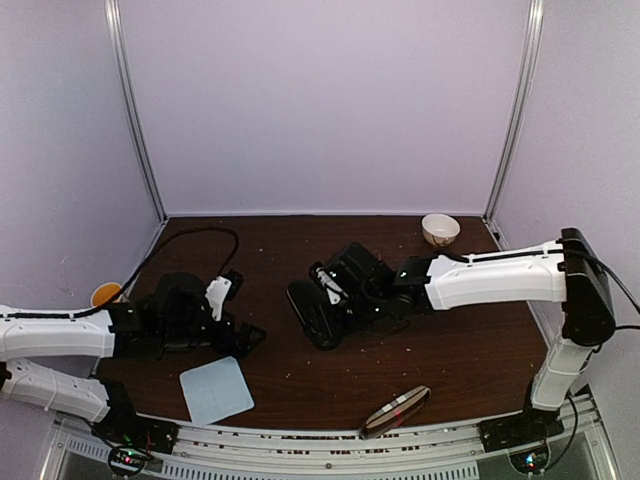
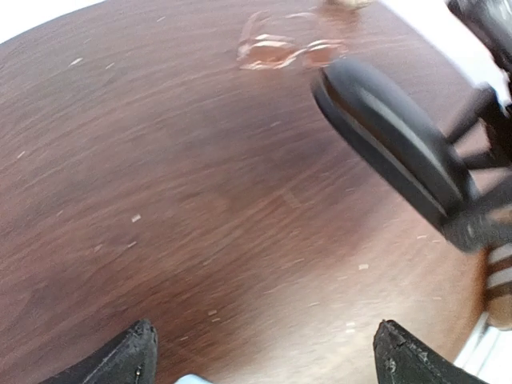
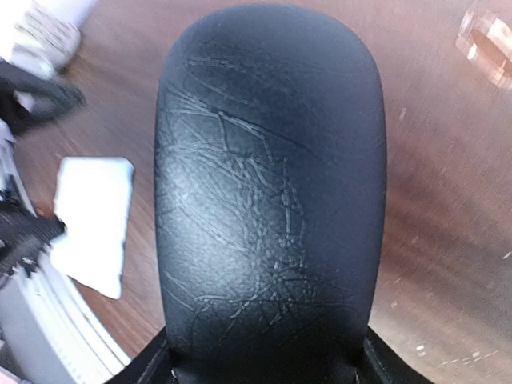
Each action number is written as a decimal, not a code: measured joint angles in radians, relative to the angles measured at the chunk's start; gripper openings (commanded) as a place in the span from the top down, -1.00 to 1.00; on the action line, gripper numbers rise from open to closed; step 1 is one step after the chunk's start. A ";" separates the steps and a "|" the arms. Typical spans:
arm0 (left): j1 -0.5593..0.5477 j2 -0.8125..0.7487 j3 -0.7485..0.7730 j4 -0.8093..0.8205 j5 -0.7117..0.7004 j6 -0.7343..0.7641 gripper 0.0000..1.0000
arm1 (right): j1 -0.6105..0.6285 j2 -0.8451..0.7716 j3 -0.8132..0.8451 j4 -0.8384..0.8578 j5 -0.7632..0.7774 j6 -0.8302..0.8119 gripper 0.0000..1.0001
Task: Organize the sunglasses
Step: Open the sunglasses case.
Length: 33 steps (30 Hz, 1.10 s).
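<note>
One pair of reddish-copper wire-framed sunglasses (image 2: 284, 50) lies on the brown table, blurred, far ahead of my left gripper. It also shows at the top right of the right wrist view (image 3: 488, 44). I cannot make out a second pair. My right gripper (image 3: 268, 372) is shut on the black oblong case (image 3: 268, 184), which fills its view and is held near the table's middle (image 1: 315, 318). My left gripper (image 2: 268, 364) is open and empty, low over bare table, left of the case (image 2: 392, 144).
A pale blue cloth (image 1: 215, 390) lies near the front left edge. A brown striped case with red and white bands lies at the front edge. A white bowl (image 1: 440, 229) stands at the back right. An orange object (image 1: 105, 294) sits at the far left.
</note>
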 measured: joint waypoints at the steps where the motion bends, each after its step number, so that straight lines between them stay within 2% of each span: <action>1: 0.000 -0.003 0.000 0.012 0.022 0.002 -0.95 | -0.010 -0.028 -0.018 0.024 -0.006 -0.010 0.06; 12: 0.000 0.017 0.026 0.166 0.238 -0.006 -0.95 | -0.047 -0.238 -0.255 0.268 -0.106 -0.038 0.22; 19: 0.000 0.108 0.086 0.274 0.333 -0.030 -0.95 | -0.047 -0.327 -0.374 0.393 -0.151 -0.035 0.31; 33: 0.000 0.243 0.173 0.421 0.460 -0.079 -0.94 | -0.054 -0.363 -0.456 0.550 -0.216 -0.027 0.40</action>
